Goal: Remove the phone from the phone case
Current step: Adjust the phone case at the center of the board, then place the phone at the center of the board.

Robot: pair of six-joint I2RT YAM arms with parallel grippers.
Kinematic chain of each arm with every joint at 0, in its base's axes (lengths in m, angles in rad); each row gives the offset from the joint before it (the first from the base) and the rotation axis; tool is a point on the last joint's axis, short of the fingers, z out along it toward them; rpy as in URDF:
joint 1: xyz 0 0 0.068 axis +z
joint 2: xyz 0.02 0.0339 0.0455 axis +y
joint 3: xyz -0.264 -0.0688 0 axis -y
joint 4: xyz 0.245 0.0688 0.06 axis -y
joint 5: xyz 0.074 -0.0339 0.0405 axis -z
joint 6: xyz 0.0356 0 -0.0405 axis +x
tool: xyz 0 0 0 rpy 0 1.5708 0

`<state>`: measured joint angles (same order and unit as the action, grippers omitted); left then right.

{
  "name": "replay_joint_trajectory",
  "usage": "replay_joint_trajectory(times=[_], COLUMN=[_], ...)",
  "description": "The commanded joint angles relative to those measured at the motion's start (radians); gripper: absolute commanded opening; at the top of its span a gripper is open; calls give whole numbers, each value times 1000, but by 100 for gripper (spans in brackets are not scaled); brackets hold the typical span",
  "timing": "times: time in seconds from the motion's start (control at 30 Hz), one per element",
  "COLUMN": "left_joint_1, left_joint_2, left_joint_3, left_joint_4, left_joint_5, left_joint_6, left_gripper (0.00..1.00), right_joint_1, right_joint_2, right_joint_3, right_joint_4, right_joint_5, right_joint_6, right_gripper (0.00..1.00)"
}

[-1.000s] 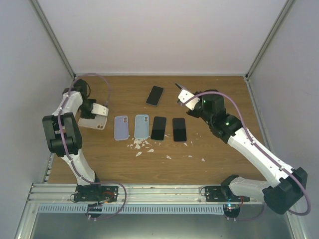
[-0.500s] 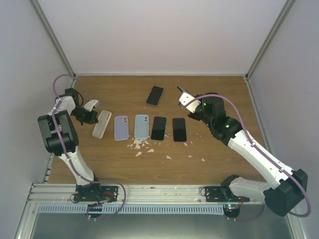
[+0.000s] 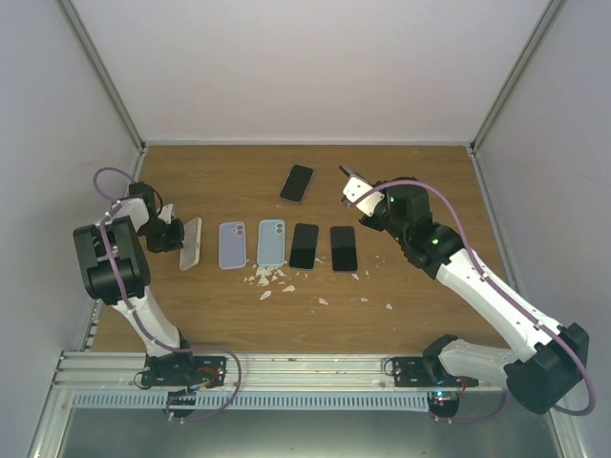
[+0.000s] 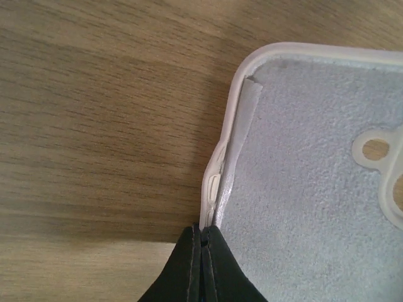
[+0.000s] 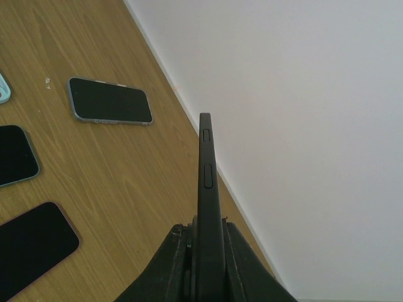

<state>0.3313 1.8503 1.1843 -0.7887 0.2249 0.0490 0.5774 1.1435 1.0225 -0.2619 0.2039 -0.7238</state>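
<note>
My left gripper [image 3: 172,235] is shut on the rim of an empty whitish phone case [image 3: 191,243] at the table's left side. The case is tilted up on its long edge. In the left wrist view its grey felt lining [image 4: 315,157] faces me, and the left gripper [image 4: 203,231] pinches the side wall by the button bumps. My right gripper [image 3: 355,191] is shut on a black phone [image 5: 208,182], held edge-on above the table's back right. The phone's thin dark edge [image 3: 344,171] sticks out past the fingers.
Two pale blue cases [image 3: 232,245] [image 3: 271,241] and two black phones [image 3: 304,245] [image 3: 344,247] lie in a row mid-table. Another phone [image 3: 297,182] lies further back. White chips [image 3: 272,278] are scattered in front of the row. Grey walls close in both sides.
The left gripper has lowered the whitish case to the table and turned it lengthwise front to back, shifting it slightly right towards the row. The right arm has barely moved with its phone.
</note>
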Motion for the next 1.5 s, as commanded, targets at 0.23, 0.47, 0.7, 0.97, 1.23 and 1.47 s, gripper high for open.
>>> replay_joint_trajectory(times=[0.23,0.47,0.7,0.97,1.23,1.47], left_joint_1=[-19,-36,-62,-213,-386,-507], left_joint_2=[-86,-106,-177,-343,-534,-772], left_joint_3=[-23,-8,132,366,307,74], left_joint_4=[25,10,-26,-83,-19,478], left_joint_5=[-126,-75,152,674,1001,1114], left_joint_6=[-63,-19,128,361,502,170], left_gripper=[0,24,66,99,99,99], right_joint_1=[-10,-11,-11,-11,-11,-12], right_joint_2=[-6,-1,-10,-53,-54,-66], right_joint_3=[40,56,87,232,400,460], right_joint_4=[77,71,25,-144,-287,-238], right_joint_5=[8,-9,-130,-471,-785,-990], right_joint_6=[13,14,-53,-49,148,375], right_gripper=[1,1,1,0,1,0])
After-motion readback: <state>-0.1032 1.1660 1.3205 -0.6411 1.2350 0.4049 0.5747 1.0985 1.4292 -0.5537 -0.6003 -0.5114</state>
